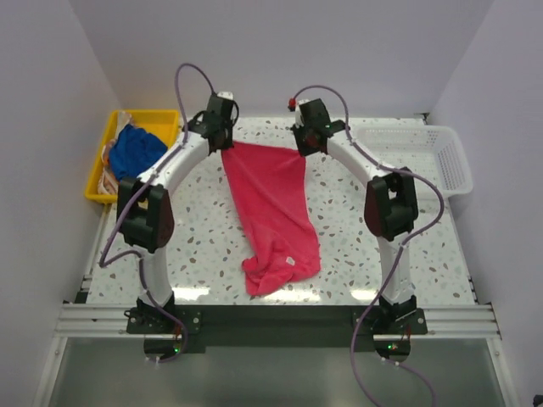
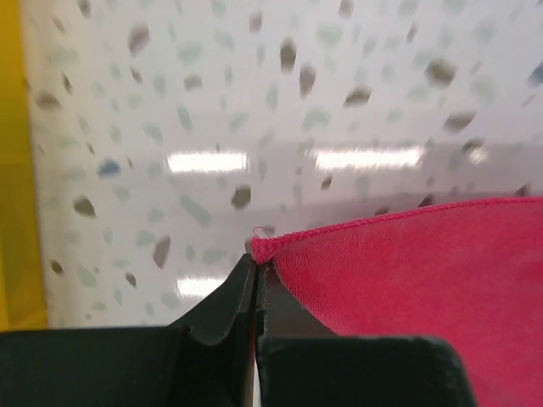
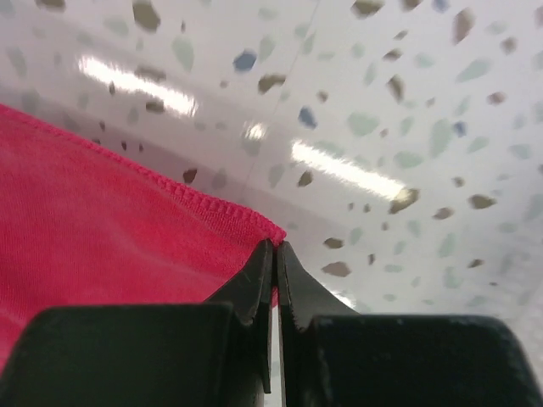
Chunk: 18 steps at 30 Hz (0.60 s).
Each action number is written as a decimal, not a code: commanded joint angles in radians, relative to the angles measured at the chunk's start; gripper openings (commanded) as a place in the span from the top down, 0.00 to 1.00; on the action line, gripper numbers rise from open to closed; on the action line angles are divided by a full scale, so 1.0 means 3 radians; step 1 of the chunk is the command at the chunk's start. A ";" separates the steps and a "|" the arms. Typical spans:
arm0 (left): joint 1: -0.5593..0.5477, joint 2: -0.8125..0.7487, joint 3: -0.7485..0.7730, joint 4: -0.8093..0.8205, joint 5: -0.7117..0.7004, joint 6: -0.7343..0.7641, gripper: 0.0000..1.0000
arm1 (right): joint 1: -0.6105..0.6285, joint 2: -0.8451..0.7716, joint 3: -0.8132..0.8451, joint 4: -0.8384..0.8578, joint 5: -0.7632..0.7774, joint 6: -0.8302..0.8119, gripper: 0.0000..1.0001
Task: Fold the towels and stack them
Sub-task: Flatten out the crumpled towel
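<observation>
From above, the hot pink towel lies on the speckled table. Its long axis runs from the far edge toward the arm bases, where its near end is bunched. The left gripper has the far left corner and the right gripper the far right corner. A royal blue towel sits in the yellow tray.

In the left wrist view, the jaws are pinched together on the corner tip, and the cloth spreads rightward.

In the right wrist view, the jaws are clamped on the other corner, and the cloth spreads leftward.

Both arms look equally placed, so the coming move likely lifts the far edge up.
</observation>
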 commanded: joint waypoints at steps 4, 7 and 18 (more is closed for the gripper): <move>0.0046 -0.0365 0.1349 0.0037 -0.0142 0.0539 1.00 | -0.0188 -0.0729 0.0835 -0.0050 0.0397 0.0024 1.00; 0.0041 -0.0656 0.1432 0.0179 -0.0009 0.0682 1.00 | -0.0183 -0.1019 0.1015 -0.0045 0.0388 -0.0012 1.00; -0.0199 -0.2491 0.0466 0.0717 0.0196 0.1377 1.00 | -0.0183 -0.2610 0.0351 0.0103 -0.0133 -0.0319 1.00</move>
